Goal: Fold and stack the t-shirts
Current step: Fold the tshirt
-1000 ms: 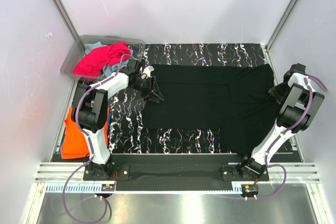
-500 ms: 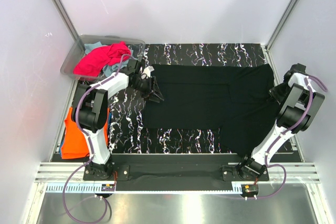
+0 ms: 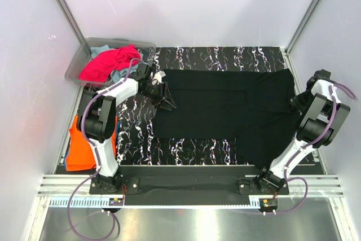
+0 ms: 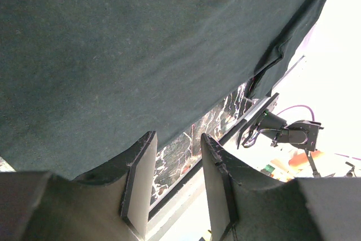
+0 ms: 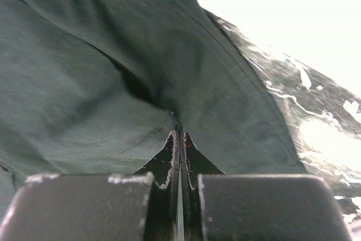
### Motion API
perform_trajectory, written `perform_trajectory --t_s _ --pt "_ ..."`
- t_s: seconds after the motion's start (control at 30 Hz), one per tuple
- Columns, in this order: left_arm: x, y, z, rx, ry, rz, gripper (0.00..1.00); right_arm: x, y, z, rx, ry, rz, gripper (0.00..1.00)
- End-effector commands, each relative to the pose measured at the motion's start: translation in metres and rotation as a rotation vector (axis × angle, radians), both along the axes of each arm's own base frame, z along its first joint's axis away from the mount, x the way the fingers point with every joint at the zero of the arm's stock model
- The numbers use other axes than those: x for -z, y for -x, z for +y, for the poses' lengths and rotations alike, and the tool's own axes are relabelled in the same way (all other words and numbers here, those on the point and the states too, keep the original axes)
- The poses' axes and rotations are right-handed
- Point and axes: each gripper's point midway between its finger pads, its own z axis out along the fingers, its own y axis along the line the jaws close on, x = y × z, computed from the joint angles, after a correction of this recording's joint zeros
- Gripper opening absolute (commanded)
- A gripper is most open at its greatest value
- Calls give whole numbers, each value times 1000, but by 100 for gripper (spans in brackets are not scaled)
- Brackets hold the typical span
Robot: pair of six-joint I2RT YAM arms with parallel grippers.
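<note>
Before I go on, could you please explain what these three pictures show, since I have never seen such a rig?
Two robot arms are bolted at the near edge of a black marbled table. One picture looks down from above; the others come from wrist cameras. A large black cloth t-shirt lies spread there. The left arm's jaws stand open at its left edge; the right arm's jaws are shut, apparently pinching its right edge. A clear plastic bin holds a magenta-pink t-shirt, and an orange t-shirt lies by the left arm.
</note>
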Motion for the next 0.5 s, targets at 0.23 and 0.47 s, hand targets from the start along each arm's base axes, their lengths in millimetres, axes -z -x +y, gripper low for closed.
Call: perform_trajectory --t_s 0.23,0.47 --pt "-8 -2 -2 6 39 -14 42 -19 33 -1 103 49 18 0" --pt "-11 -3 -2 5 44 -17 42 -20 41 1 132 56 25 0"
